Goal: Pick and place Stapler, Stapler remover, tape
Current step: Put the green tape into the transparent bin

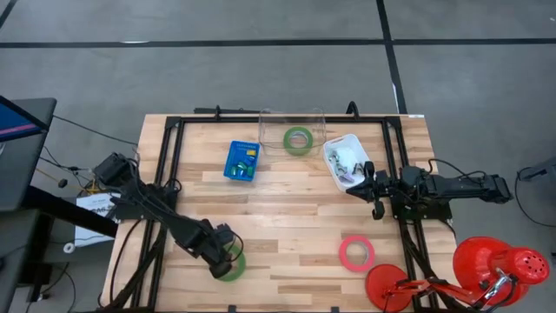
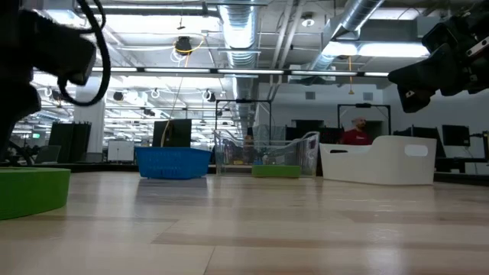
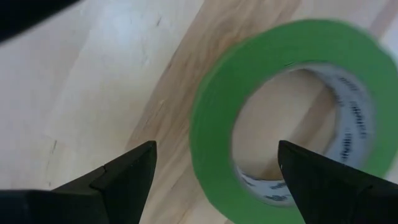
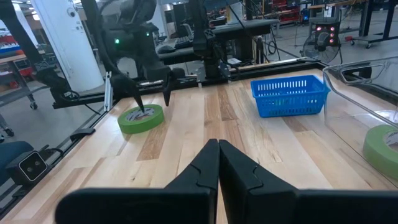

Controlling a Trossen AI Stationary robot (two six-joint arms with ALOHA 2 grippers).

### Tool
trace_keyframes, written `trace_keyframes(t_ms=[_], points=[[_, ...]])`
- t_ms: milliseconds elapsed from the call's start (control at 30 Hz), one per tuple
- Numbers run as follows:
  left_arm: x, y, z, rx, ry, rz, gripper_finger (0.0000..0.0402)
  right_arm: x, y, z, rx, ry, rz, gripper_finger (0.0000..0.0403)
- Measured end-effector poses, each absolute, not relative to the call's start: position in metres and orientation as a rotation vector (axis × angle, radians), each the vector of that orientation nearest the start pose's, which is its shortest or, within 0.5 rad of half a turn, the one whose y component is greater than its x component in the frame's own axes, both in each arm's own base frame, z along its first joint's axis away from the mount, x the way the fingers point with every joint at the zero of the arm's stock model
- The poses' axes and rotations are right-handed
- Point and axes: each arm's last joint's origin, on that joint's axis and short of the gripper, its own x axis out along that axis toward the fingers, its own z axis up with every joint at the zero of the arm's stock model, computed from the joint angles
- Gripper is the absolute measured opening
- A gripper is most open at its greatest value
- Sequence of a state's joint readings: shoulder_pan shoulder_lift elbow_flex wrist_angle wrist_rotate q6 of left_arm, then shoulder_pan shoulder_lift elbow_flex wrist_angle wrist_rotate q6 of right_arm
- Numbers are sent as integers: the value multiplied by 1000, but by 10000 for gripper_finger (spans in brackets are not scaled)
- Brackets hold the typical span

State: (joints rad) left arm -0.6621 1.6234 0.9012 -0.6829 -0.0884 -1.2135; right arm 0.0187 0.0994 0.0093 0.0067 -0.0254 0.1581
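A green roll of tape (image 1: pixel 233 266) lies flat on the wooden table near its front left. My left gripper (image 3: pixel 216 149) hovers just above it, pointing down and open. One finger stands outside the ring and the other over its hole (image 3: pixel 280 124). A second green roll (image 1: pixel 298 140) lies in a clear box at the back. A pinkish-red roll (image 1: pixel 356 253) lies flat at the front right. My right gripper (image 4: pixel 217 146) waits shut, level, at the table's right. I cannot make out a stapler or a stapler remover.
A blue basket (image 1: pixel 242 161) with small coloured items stands left of the clear box (image 1: pixel 291 117). A white tray (image 1: pixel 352 141) with small items sits at the back right. A red lamp (image 1: pixel 486 269) stands at the front right corner. Bare wood lies in the middle.
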Motion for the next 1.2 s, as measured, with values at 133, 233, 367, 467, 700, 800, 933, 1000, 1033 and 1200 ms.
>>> trace_keyframes(t_ms=[133,233,367,467,700,800,933,1000,1033,1200], points=[[218,-168,145,-478,1397,379,324,103,3,159,158,86,38,0],[219,-167,143,-481,1400,390,324,103,3,159,158,87,37,0],[222,-165,143,-490,1396,398,323,103,3,159,158,86,38,0],[222,-165,143,-490,1396,398,311,103,3,159,158,86,38,0],[224,-162,143,-502,1400,404,270,103,3,159,158,86,37,0],[225,-160,143,-508,1401,408,249,103,3,160,158,86,37,0],[226,-159,143,-518,1406,412,214,103,3,159,158,86,37,0],[226,-158,143,-520,1406,413,194,103,3,159,158,86,37,0],[227,-158,143,-520,1405,413,185,103,3,159,158,87,37,0],[227,-158,143,-521,1406,411,143,103,3,159,158,86,37,0]])
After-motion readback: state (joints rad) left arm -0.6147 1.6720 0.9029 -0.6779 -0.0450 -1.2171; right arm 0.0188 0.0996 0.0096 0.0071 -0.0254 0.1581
